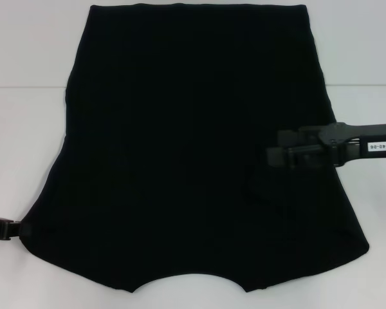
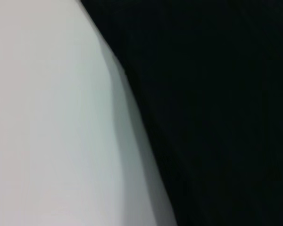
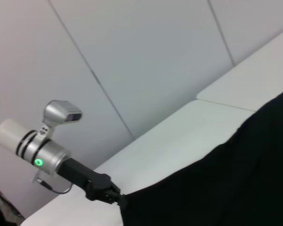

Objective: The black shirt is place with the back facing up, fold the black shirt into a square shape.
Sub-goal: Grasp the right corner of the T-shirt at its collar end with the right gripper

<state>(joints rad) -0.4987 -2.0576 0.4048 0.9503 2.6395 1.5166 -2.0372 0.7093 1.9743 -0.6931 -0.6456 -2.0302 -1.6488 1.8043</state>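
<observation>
The right tool hangs over the right half of the shirt, its arm reaching in from the right edge of the head view; its fingers are parted and not pinching fabric, though a raised dark fold lies just below it. The left tool sits at the shirt's near left corner, touching the hem there, and the right wrist view shows it meeting the cloth's edge; its grip is closed on the cloth. The shirt lies spread flat on the white surface, plain side up, no lettering showing. The step in hand looks like gripping the two near corners, with the left one already held. The next move likely calls for bringing the right tool down to the near right corner while the left corner stays anchored. No containers are in view.
</observation>
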